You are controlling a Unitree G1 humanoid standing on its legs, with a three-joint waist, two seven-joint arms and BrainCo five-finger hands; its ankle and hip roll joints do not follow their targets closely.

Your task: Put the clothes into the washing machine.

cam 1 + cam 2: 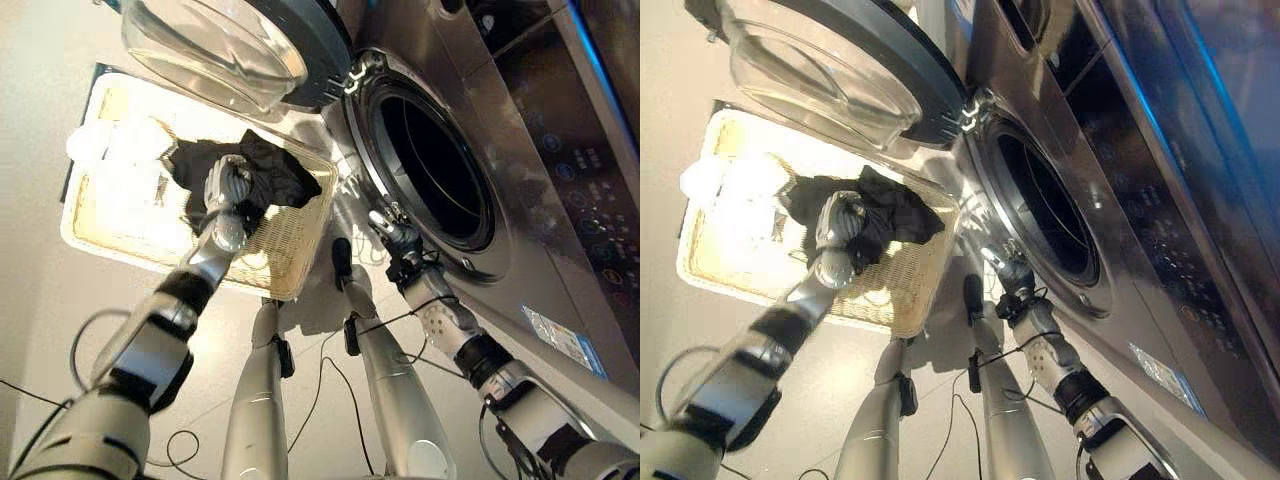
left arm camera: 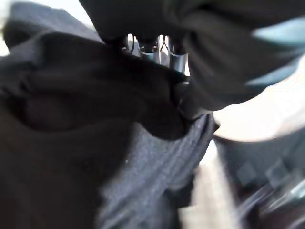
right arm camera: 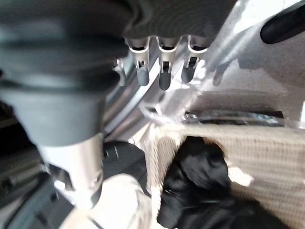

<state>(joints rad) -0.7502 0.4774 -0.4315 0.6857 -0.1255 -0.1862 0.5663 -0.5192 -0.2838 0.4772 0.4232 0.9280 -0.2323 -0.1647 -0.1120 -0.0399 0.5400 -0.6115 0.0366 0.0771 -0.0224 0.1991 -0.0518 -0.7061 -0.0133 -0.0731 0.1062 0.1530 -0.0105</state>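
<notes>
Fingers of the left hand are buried in the black garment inside the wicker basket, so the grip can't be judged. The right hand is held loosely open beside the washing machine drum opening. White clothes are seen in the eye views.

Left hand reaches forward with fingers hidden, while the right hand hangs with fingers straight.
</notes>
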